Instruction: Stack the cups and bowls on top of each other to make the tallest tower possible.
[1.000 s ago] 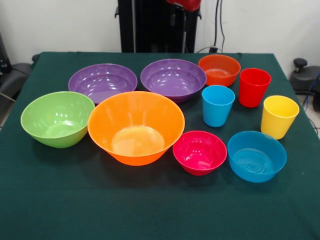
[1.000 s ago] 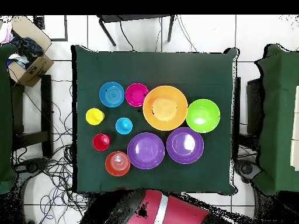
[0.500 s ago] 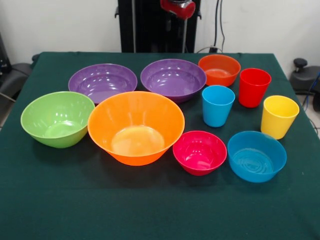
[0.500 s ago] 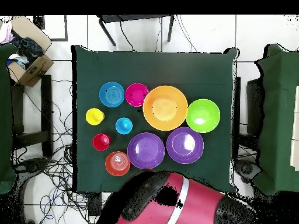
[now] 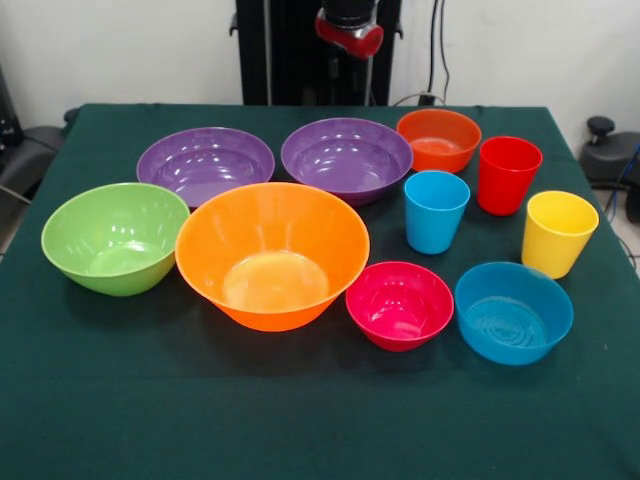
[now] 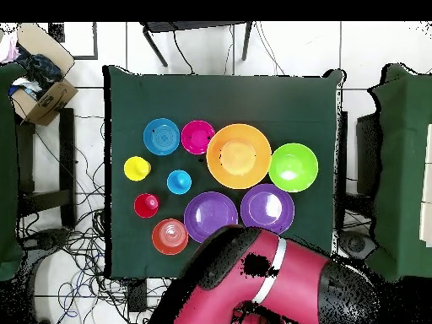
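All the bowls and cups stand singly and upright on the green cloth; no tower shows. The large orange bowl [image 5: 272,255] [image 6: 239,155] sits in the middle, beside the lime green bowl [image 5: 115,237]. Behind them are two purple bowls [image 5: 205,163] [image 5: 346,157] and a small orange bowl [image 5: 438,138]. A pink-red bowl [image 5: 399,304] and a small blue bowl [image 5: 513,311] are at the front. The blue cup [image 5: 435,211], red cup [image 5: 508,175] and yellow cup [image 5: 557,233] stand at the right. The red and black arm [image 5: 348,25] [image 6: 253,278] hangs over the table's far edge; its gripper is hidden.
In the overhead view the arm covers the near rim of one purple bowl [image 6: 210,216]. A cardboard box [image 6: 38,72] lies on the floor at the top left, and cables [image 6: 84,245] trail beside the table [image 6: 253,93].
The arm has swung in from the robot's side and now reaches over the table edge by the purple bowls. The cups and bowls have not moved.
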{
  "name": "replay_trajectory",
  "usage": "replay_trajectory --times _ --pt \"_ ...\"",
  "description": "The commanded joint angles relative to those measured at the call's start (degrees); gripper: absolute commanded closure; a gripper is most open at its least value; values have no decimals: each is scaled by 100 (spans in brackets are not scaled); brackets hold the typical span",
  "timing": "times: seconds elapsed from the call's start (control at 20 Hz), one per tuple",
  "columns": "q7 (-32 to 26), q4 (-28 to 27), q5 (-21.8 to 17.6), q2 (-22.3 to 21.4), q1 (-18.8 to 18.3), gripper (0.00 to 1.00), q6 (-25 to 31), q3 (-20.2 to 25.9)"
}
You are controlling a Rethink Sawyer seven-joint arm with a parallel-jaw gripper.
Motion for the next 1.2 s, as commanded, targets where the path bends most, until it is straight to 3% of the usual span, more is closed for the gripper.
replay_trajectory --times 0.05,0.65,1.2 --pt "858 -1230 -155 744 -44 0 -490 463" --pt "874 -1812 -258 1329 -186 0 -513 659" --pt "958 -1967 -315 1593 -255 0 -679 688"
